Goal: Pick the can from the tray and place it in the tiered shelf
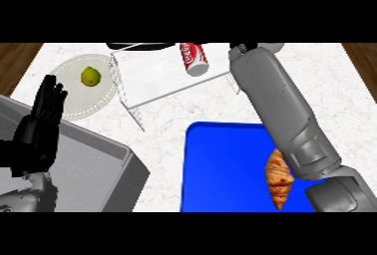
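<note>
Lying on shelf point(158, 82) top near counter's far edge, can point(194, 59) might roll off; R hand point(239, 48) mostly hidden, grip unclear; L hand point(46, 112) open.

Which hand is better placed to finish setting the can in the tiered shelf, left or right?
Probably the right. Its forearm stretches across the blue tray to the tiered shelf, where the can already lies; the hand itself is mostly hidden. The left hand rests open at the view's left edge, away from the shelf.

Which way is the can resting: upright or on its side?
On its side: the can lies lengthwise on the shelf, its end facing the view.
</note>
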Action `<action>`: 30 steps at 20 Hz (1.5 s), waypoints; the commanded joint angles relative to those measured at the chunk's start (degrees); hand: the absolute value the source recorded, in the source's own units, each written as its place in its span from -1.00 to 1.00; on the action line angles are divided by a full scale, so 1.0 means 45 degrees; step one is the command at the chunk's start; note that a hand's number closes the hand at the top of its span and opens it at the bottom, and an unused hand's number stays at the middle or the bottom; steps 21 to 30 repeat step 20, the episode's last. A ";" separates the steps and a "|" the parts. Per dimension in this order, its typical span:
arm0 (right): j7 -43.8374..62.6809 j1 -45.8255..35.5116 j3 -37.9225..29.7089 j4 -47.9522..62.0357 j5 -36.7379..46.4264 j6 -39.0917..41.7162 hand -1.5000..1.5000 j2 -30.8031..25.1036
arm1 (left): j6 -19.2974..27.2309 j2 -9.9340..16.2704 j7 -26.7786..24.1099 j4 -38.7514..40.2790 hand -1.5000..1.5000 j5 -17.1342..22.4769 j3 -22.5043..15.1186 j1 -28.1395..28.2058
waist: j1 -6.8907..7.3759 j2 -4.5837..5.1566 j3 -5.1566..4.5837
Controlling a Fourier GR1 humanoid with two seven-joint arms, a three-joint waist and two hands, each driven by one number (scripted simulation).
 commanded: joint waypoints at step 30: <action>0.1563 0.7159 -0.2659 -0.8196 -0.3612 0.5915 -1.00 -0.5651 | -0.0489 -0.0109 0.0725 -0.0325 0.00 0.0325 0.0116 0.0875 | -0.0163 0.0041 -0.0114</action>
